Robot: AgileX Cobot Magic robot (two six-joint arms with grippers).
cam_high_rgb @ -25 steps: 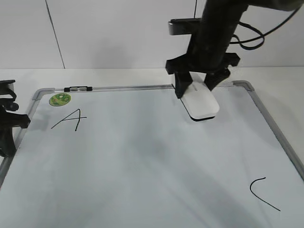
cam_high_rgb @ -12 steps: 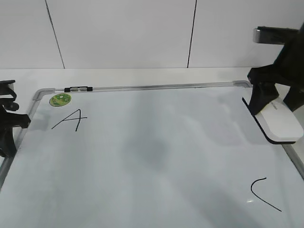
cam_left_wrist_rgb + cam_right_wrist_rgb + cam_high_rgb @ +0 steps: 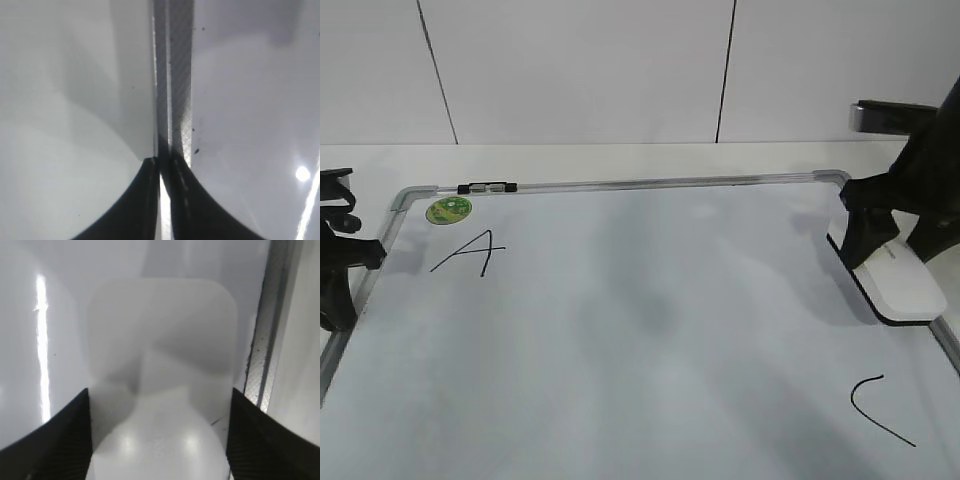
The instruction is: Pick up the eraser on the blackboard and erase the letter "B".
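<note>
The white eraser [image 3: 900, 287] is held in my right gripper [image 3: 892, 250], which is shut on its two long sides at the right edge of the blackboard [image 3: 640, 330]. Its dark felt underside faces the board, low over or on the surface; I cannot tell which. In the right wrist view the eraser [image 3: 162, 365] fills the space between the jaws [image 3: 160, 440], next to the board's grey frame [image 3: 262, 365]. No letter "B" shows on the board. My left gripper [image 3: 338, 262] is shut and empty at the board's left frame [image 3: 172, 100], its tips [image 3: 161, 165] over that frame.
A black "A" [image 3: 470, 251] and a round green sticker [image 3: 448, 209] sit at the board's top left. A small marker [image 3: 486, 187] lies on the top frame. A black "C"-like curve [image 3: 878, 408] is at the bottom right. A white wall stands behind.
My right gripper carried the eraser from the board's top middle across to the right edge, then lowered it slightly. The left arm has not moved.
</note>
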